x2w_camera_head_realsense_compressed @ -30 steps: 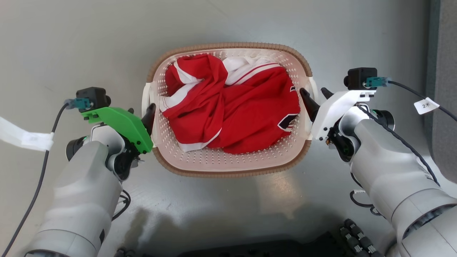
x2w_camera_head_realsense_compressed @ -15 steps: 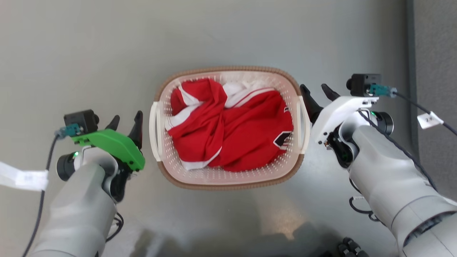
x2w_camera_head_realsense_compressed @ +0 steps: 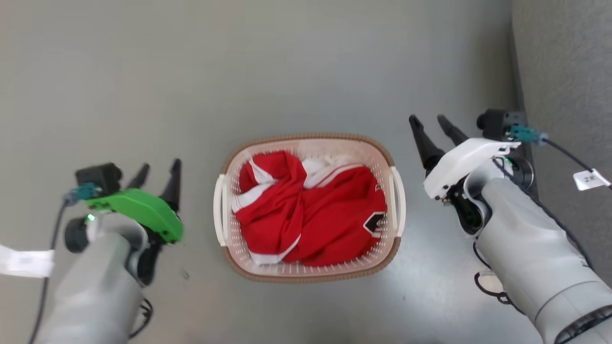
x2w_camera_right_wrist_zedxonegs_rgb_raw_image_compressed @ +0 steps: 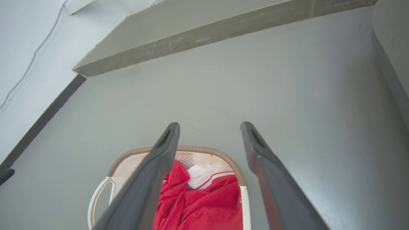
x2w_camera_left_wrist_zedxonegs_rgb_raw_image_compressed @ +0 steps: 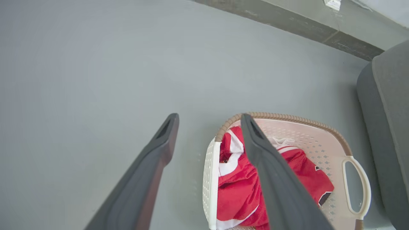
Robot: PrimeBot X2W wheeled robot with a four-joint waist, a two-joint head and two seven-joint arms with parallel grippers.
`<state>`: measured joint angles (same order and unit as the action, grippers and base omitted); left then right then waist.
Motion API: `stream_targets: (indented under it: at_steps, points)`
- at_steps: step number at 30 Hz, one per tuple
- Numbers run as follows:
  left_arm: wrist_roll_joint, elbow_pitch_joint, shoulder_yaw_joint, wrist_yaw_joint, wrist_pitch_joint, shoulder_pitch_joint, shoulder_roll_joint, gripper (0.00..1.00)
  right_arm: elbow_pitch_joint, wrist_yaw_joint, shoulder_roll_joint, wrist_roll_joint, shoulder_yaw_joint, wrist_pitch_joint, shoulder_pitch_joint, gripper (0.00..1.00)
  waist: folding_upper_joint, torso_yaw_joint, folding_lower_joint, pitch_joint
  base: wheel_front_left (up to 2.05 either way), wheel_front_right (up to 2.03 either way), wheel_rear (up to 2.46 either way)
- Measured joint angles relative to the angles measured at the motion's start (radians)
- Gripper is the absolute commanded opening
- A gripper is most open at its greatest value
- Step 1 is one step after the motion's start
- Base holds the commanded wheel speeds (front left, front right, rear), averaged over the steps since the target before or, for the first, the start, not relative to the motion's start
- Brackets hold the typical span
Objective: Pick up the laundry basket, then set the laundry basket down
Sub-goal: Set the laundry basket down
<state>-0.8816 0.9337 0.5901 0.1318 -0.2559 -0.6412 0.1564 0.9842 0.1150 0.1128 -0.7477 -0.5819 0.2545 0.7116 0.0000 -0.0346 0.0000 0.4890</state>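
From the head view, the laundry basket sits on the grey floor between the two arms, with neither of them touching it. Crumpled red-and-white clothing fills the inside. The left gripper, under its green cover, hangs well clear of the basket's left handle; its two dark fingers are spread and hold nothing. The right gripper, under a white cover, stands just off the right handle and a little farther up the view, and its fingers are likewise parted and empty. In the left wrist view, the left gripper shows a wide gap between its fingers, with bare floor in that gap. The basket lies low and to the right in this view, and one finger crosses in front of its near end without my being able to say it touches. The far handle stands out white, close to a dark grey padded piece of furniture. In the right wrist view, the right gripper is also spread, with floor between the tips. The basket sits at the bottom, partly behind one finger. Its brown rim curves across between the fingers, one white handle loops out at the side, and a dark skirting strip runs along the foot of the pale wall.
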Motion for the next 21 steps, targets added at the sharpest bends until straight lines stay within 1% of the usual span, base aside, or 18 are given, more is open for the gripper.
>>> stream_targets:
  at_steps: [2, 4, 5, 7, 11, 12, 14, 16, 19, 21]
  points:
    - [0.035, -0.05, -0.034, -0.006, 0.0, 0.002, 0.022, 1.0, -0.035, -0.002, 0.013, 0.009, 0.021, 0.0, -0.011, 1.0, 0.0, 0.0, 0.0, -0.027, 0.0, 0.0, 0.0]
    - [0.054, -0.096, -0.06, -0.022, 0.0, 0.002, 0.032, 1.0, -0.07, -0.012, 0.025, 0.021, 0.039, 0.0, -0.031, 1.0, 0.0, -0.001, 0.0, -0.052, 0.0, 0.0, 0.0]
    - [0.064, -0.119, -0.073, -0.03, 0.0, 0.004, 0.034, 1.0, -0.087, -0.013, 0.03, 0.028, 0.049, 0.0, -0.043, 1.0, 0.0, -0.001, 0.0, -0.064, 0.0, 0.0, 0.0]
    - [0.099, -0.162, -0.095, -0.045, 0.0, 0.012, 0.037, 1.0, -0.124, -0.031, 0.038, 0.04, 0.068, 0.0, -0.067, 1.0, 0.0, -0.001, 0.0, -0.087, 0.0, 0.0, 0.0]
    - [0.142, -0.247, -0.139, -0.072, 0.0, 0.054, 0.048, 1.0, -0.206, -0.055, 0.054, 0.079, 0.109, 0.0, -0.102, 1.0, 0.0, -0.001, 0.0, -0.13, 0.0, 0.0, 0.0]
    - [0.16, -0.269, -0.146, -0.081, 0.0, 0.067, 0.05, 1.0, -0.229, -0.057, 0.055, 0.087, 0.12, 0.0, -0.11, 1.0, 0.0, -0.001, 0.0, -0.14, 0.0, 0.0, 0.0]
    - [0.18, -0.309, -0.16, -0.093, 0.0, 0.093, 0.05, 1.0, -0.272, -0.072, 0.059, 0.108, 0.135, 0.0, -0.127, 1.0, 0.0, -0.001, 0.0, -0.16, 0.0, 0.0, 0.0]
    - [0.19, -0.33, -0.168, -0.1, 0.0, 0.106, 0.05, 1.0, -0.293, -0.075, 0.062, 0.121, 0.144, 0.0, -0.137, 1.0, 0.0, -0.001, 0.0, -0.17, 0.0, 0.0, 0.0]
    - [0.239, -0.392, -0.185, -0.123, 0.0, 0.145, 0.054, 1.0, -0.352, -0.1, 0.07, 0.154, 0.167, 0.0, -0.172, 1.0, 0.0, -0.002, 0.0, -0.198, 0.0, 0.0, 0.0]
    - [0.263, -0.438, -0.199, -0.143, 0.0, 0.17, 0.054, 1.0, -0.389, -0.11, 0.077, 0.172, 0.186, 0.0, -0.197, 1.0, 0.0, -0.003, 0.0, -0.216, 0.0, 0.0, 0.0]
